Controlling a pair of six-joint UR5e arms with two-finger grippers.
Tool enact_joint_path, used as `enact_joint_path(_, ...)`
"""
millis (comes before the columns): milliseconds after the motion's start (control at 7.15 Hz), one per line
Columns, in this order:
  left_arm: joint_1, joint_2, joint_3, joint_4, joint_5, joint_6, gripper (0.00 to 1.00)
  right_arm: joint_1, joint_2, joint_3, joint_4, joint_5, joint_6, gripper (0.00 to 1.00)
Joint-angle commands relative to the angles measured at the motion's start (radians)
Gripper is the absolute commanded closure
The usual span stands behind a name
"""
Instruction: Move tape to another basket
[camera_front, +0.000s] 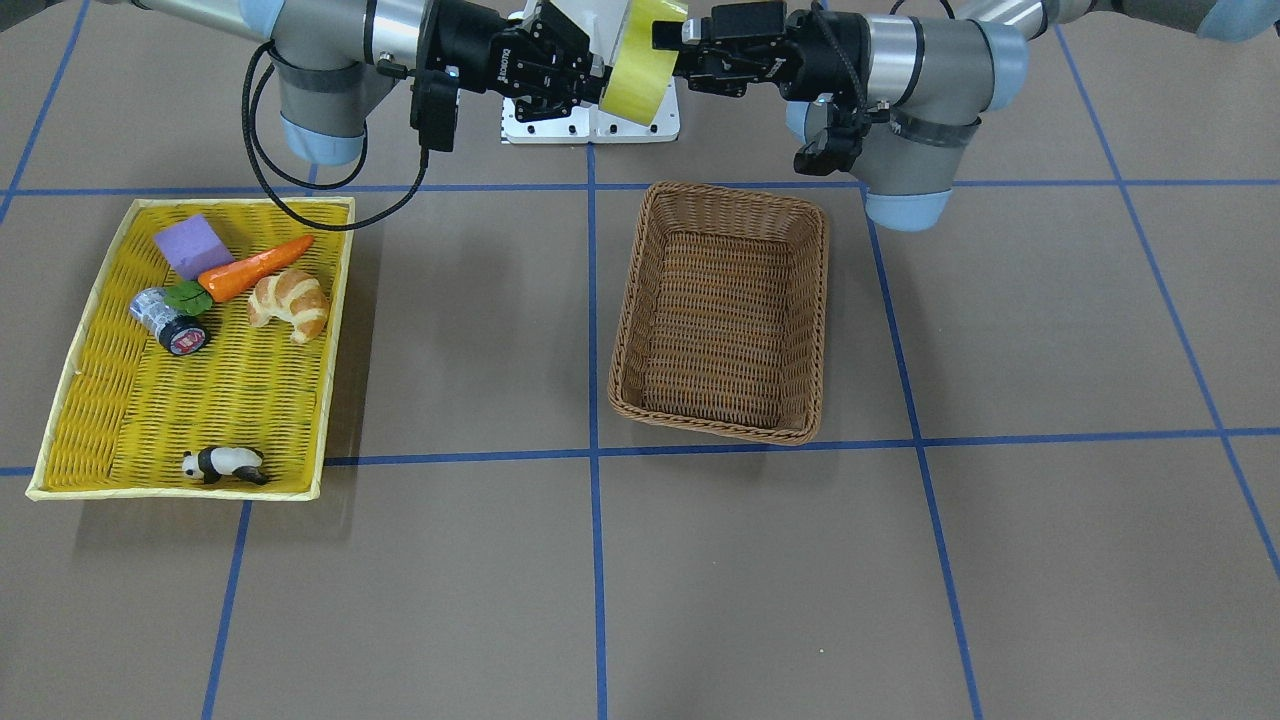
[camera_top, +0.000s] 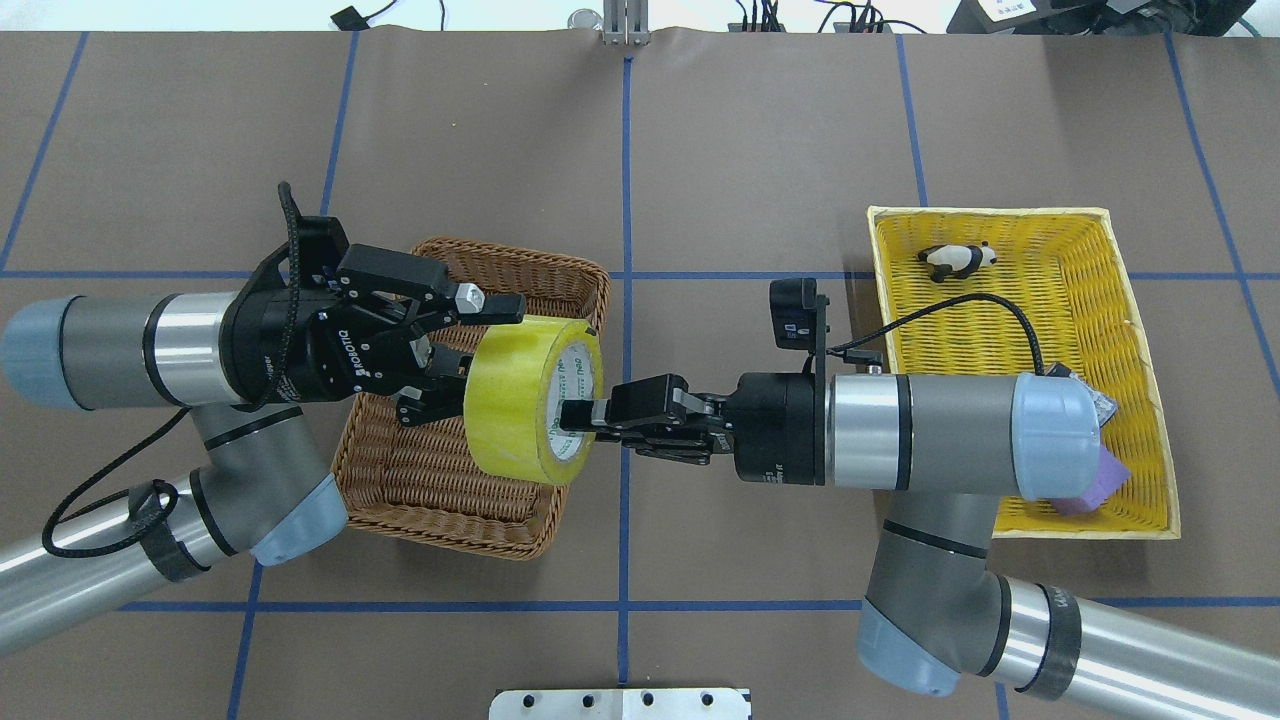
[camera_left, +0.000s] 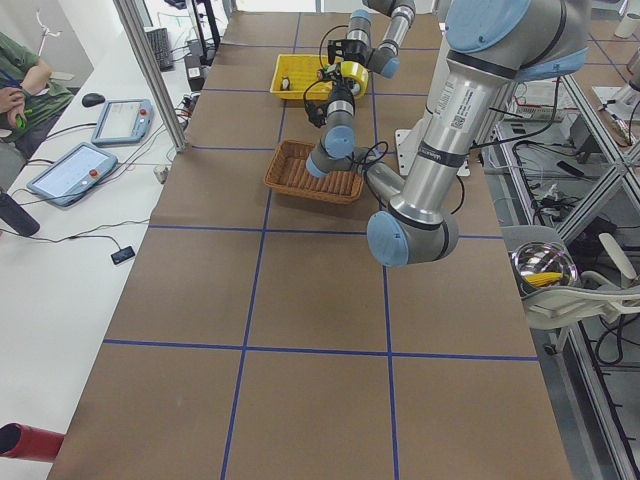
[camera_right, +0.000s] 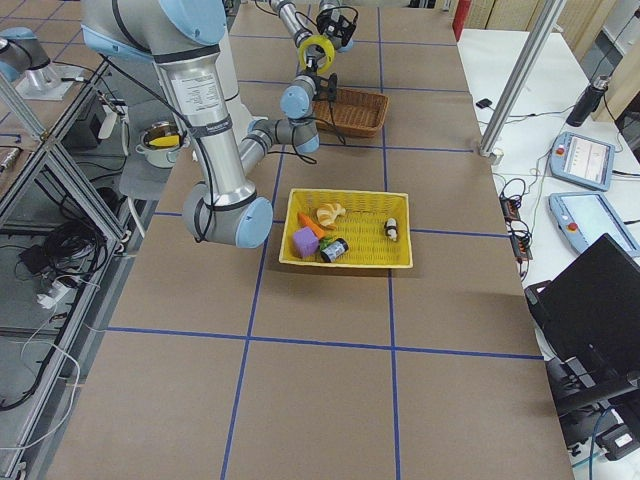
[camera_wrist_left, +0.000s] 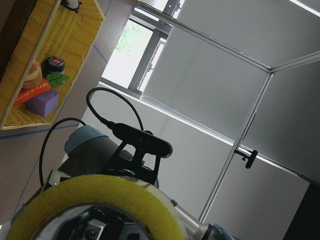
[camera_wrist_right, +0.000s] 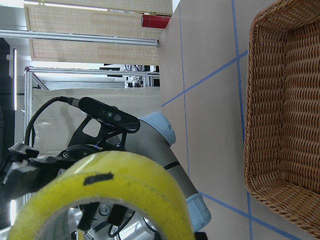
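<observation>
You are seeing the tape (camera_top: 510, 405) hanging clear of the surface (camera_top: 700, 150), between the basket (camera_top: 450, 540) and the yellow tray (camera_top: 1000, 215), toward the robot's edge. The right tool (camera_top: 575, 418) is pinching its rim. The left tool (camera_top: 480, 355) is standing spread around the roll, not gripping, its lower fingertip hiding behind it

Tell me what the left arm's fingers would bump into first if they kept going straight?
Probably the tape: the left gripper points straight at the roll, with its open fingers alongside it. The right gripper holds the roll from the other side.
</observation>
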Motion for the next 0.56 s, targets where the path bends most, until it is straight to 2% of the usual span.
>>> enact_joint_path(0, 0.0, 0.0, 0.0, 0.0, -0.002, 0.001, 0.56, 0.0, 0.003, -0.001, 0.0, 0.0, -0.001, 1.0)
enact_joint_path(140, 0.0, 0.005, 0.0, -0.002, -0.002, 0.001, 0.56, 0.0, 0.003, -0.001, 0.0, -0.002, -0.001, 0.86)
enact_joint_path(420, 0.002, 0.006, 0.0, 0.0, -0.002, 0.0, 0.56, -0.002, 0.006, -0.001, 0.0, -0.008, 0.0, 0.53)
